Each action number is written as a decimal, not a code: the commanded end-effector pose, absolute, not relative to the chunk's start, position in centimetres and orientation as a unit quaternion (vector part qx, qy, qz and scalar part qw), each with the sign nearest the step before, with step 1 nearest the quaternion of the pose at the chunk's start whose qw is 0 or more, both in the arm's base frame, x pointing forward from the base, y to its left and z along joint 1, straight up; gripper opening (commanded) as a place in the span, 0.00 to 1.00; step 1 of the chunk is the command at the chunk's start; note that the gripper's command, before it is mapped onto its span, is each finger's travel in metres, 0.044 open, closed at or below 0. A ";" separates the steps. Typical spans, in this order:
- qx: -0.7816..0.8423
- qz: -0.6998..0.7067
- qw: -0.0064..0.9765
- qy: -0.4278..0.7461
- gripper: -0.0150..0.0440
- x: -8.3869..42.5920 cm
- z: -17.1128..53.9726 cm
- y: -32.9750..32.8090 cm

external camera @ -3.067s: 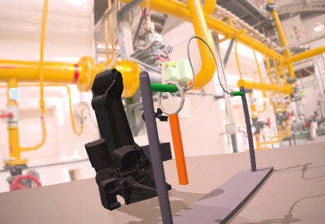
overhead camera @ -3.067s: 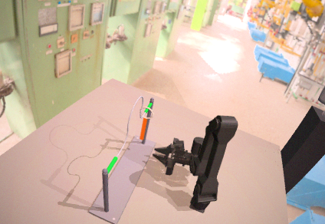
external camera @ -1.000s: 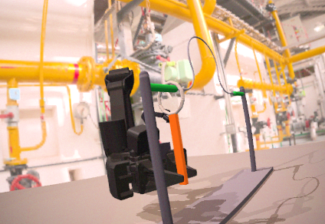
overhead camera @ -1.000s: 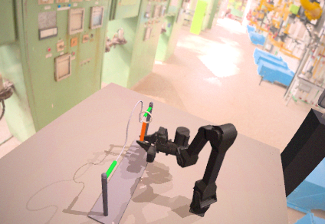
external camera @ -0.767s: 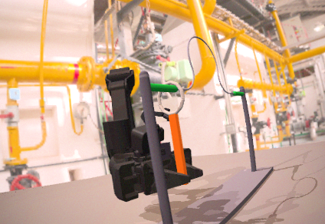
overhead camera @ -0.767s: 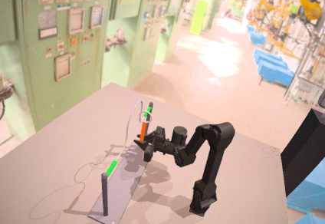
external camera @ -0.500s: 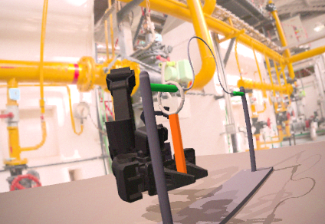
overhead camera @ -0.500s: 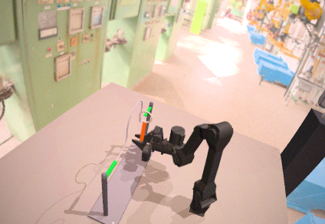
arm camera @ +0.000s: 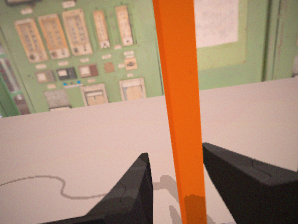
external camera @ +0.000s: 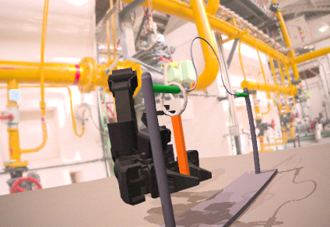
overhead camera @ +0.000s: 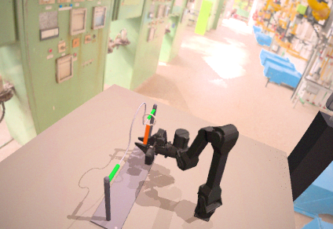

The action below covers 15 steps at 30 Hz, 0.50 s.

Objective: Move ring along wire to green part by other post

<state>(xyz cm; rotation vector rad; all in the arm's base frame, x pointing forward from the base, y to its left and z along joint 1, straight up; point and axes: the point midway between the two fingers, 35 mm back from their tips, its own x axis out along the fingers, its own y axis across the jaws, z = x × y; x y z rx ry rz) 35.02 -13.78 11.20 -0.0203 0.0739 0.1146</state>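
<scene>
The ring (overhead camera: 155,121) (external camera: 161,101) hangs around the green part (overhead camera: 151,114) (external camera: 165,89) beside one post (overhead camera: 155,107) (external camera: 156,143), near that part's inner end. Its orange handle (overhead camera: 146,133) (external camera: 180,143) (arm camera: 182,90) points down. My gripper (overhead camera: 140,141) (external camera: 204,176) (arm camera: 174,154) is partly open around the handle's lower part. In the wrist view the handle stands between the fingers, closer to the right one, with a gap at the left. The other green part (overhead camera: 114,172) (external camera: 241,95) is beside the other post (overhead camera: 107,199) (external camera: 252,131).
The thin grey wire (overhead camera: 144,103) (external camera: 198,37) arches high between the green parts. The posts stand on a flat grey base plate (overhead camera: 114,211) (external camera: 249,197). In the exterior view the near post stands in front of part of my gripper.
</scene>
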 end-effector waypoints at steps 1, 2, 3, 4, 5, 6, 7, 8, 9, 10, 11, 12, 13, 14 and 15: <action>-0.010 0.057 0.998 0.037 0.48 35.0 11.2 -13.8; -0.010 0.057 0.998 0.037 0.44 35.0 11.2 -13.8; -0.010 0.057 0.998 0.037 0.39 35.0 11.2 -13.8; -0.010 0.057 0.998 0.037 0.35 35.0 11.2 -13.8; -0.010 0.057 0.998 0.037 0.30 35.0 11.2 -13.8; -0.010 0.057 0.998 0.037 0.26 35.0 11.2 -13.8; -0.010 0.057 0.998 0.037 0.21 35.0 11.2 -13.8; -0.010 0.057 0.998 0.037 0.17 35.0 11.2 -13.8; -0.010 0.057 0.998 0.037 0.12 35.0 11.2 -13.8; -0.010 0.057 0.998 0.037 0.08 35.0 11.2 -13.8; -0.010 0.057 0.998 0.037 0.04 35.0 11.2 -13.8; -0.010 0.057 0.998 0.037 0.00 35.0 11.2 -13.8; -0.010 0.057 0.998 0.037 0.00 35.0 11.2 -13.8; -0.010 0.057 0.998 0.037 0.00 35.0 11.2 -13.8; -0.010 0.057 0.998 0.037 0.00 35.0 11.2 -13.8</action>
